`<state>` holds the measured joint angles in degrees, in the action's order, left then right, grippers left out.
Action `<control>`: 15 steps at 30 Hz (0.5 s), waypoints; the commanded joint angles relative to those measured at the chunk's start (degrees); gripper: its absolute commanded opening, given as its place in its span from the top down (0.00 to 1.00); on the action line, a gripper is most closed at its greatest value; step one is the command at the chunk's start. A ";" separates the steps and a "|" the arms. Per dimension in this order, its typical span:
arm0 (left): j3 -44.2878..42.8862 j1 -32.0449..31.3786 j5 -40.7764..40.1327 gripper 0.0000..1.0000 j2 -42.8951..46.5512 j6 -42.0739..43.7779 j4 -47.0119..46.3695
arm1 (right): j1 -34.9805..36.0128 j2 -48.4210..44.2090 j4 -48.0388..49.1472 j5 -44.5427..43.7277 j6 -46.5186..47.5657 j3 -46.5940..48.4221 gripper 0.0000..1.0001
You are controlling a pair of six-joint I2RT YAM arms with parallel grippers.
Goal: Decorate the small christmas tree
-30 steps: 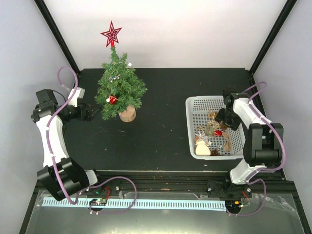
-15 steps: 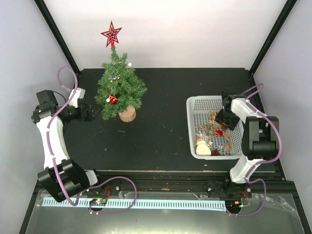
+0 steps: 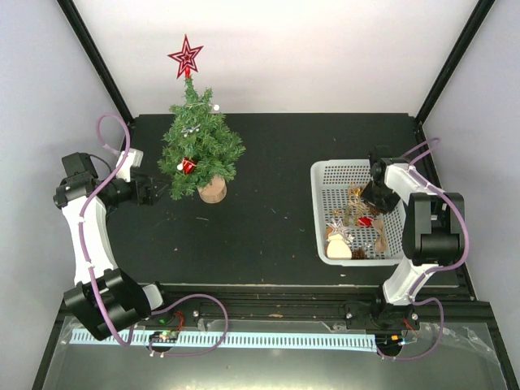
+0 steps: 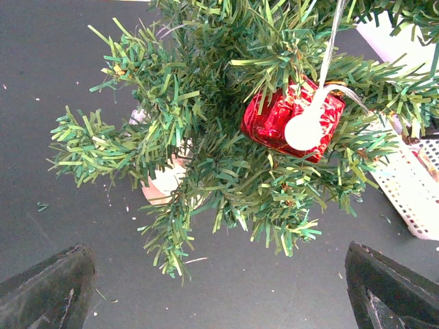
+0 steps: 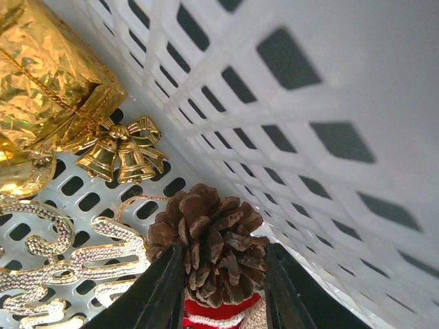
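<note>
Black tabletop; basket wall beside pine cone pinched in right jaws; left jaws spread near tree.

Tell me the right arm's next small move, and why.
Probably close the right gripper firmly on the pine cone: its fingers flank the cone beside the basket wall, but a firm grip isn't evident.

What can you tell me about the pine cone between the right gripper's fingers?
The pine cone is brown, with open woody scales. It sits in the white basket, by its slotted wall, with something red and white at its base. The right gripper's dark fingers flank its lower half closely; whether they pinch it yet is unclear.
</note>
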<state>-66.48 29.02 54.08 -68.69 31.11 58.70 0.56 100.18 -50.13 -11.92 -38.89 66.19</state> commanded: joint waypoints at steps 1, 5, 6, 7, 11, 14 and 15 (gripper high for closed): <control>0.28 -0.19 1.70 0.01 0.97 1.20 0.81 | -0.39 -1.74 -0.50 -1.94 0.74 -0.11 0.69; 0.65 -0.19 2.02 0.01 0.92 1.21 0.54 | -0.37 -4.78 -1.98 -1.55 1.89 0.33 0.69; 0.69 -0.14 2.10 0.01 0.78 1.23 0.50 | -0.37 -5.46 -2.25 -1.35 2.16 0.29 0.69; 0.65 -0.14 2.08 0.01 0.68 1.15 0.42 | -0.30 -6.27 -2.39 -1.15 2.34 0.26 0.70; 0.20 -0.13 1.95 0.01 0.58 1.31 0.47 | -0.33 -9.26 -3.43 0.74 2.84 0.03 0.71; -0.58 -0.19 1.53 0.01 0.30 2.47 1.47 | 0.10 -11.89 -4.03 3.31 3.64 0.39 0.71; -0.96 -0.14 1.22 0.01 0.31 2.92 2.03 | 0.63 -12.64 -4.59 4.06 4.20 0.98 0.71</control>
<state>-65.71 29.02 54.28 -68.64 31.64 58.72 0.56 90.94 -52.88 -10.72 -36.45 66.15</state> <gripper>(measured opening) 0.989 0.292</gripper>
